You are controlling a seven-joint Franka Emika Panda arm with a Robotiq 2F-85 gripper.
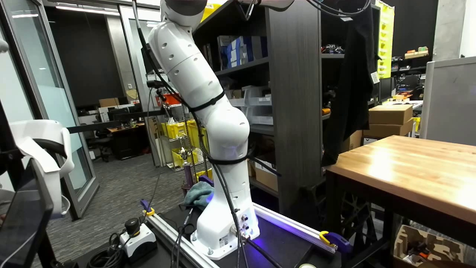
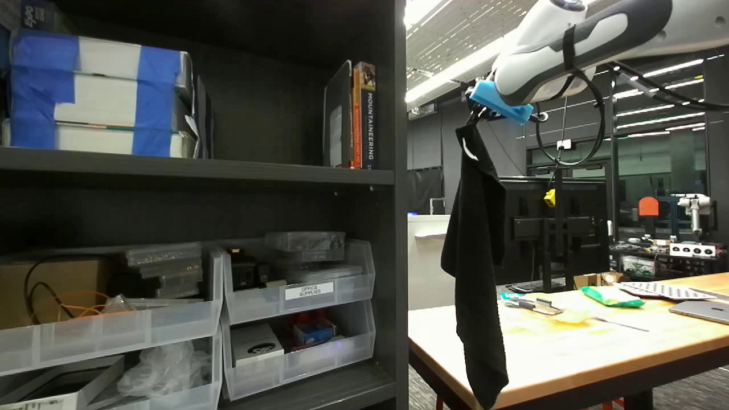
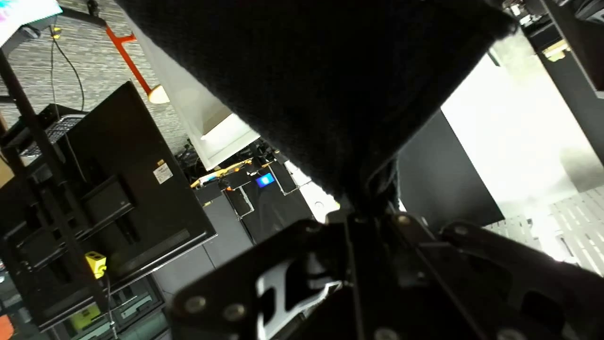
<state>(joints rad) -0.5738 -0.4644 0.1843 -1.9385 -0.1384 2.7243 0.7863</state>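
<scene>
At the far left of an exterior view, boxes banded with blue tape (image 2: 97, 94) sit on the upper shelf (image 2: 250, 165), with a clear bin (image 2: 142, 326) of cables and plastic cases below them. Next comes a bin labelled OFFICE SUPPLIES (image 2: 262, 303), stacked above another, and on the level over these stand a few books (image 2: 367, 122), one spine reading MOUNTAINEERING. Just right of the dark side panel (image 2: 401, 228), the black cloth (image 2: 478, 256) hangs in the air, long and gathered, tapering at its lower end (a small white mark shows near its top). The gripper (image 2: 473, 116) has it by the upper end: in the wrist view the fingers (image 3: 413, 231) are drawn narrow, clamped on a pinch of the cloth, which spreads wide beyond their tips. From outside, the cloth overlaps the wooden table (image 2: 569, 341); whether it touches the edge I cannot tell. A blue piece (image 2: 501, 103) sits beside the gripper, under the white arm (image 2: 621, 37). Farther right, a monitor (image 2: 586, 199) shows its back behind the table, on which lie a green-and-white packet (image 2: 614, 296), printed sheets (image 2: 663, 290) and a laptop (image 2: 706, 310).
</scene>
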